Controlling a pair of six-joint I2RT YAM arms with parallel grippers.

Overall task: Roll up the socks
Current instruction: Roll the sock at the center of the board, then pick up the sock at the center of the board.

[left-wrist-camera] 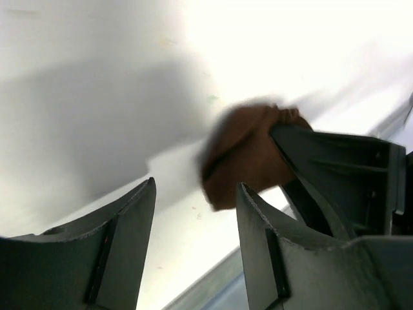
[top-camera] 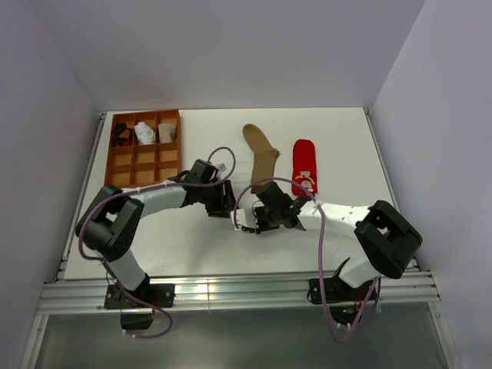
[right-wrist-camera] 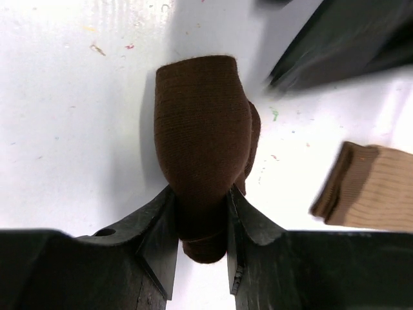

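A rolled dark brown sock (right-wrist-camera: 200,123) is pinched at its near end by my right gripper (right-wrist-camera: 200,194), which is shut on it just above the white table. In the left wrist view the same brown sock (left-wrist-camera: 248,155) lies beyond my left gripper (left-wrist-camera: 195,185). That gripper is open with part of the brown sock showing between its fingers. From above, the left gripper (top-camera: 223,201) and right gripper (top-camera: 257,219) meet at mid-table and hide the brown roll. The tan sock (top-camera: 261,157) and the red sock with white figures (top-camera: 304,165) lie flat behind them.
A brown wooden organizer tray (top-camera: 144,165) stands at the back left, with small black and white bundles in its far compartments. The tan sock's cuff (right-wrist-camera: 368,187) lies close behind the right gripper. Grey walls surround the table.
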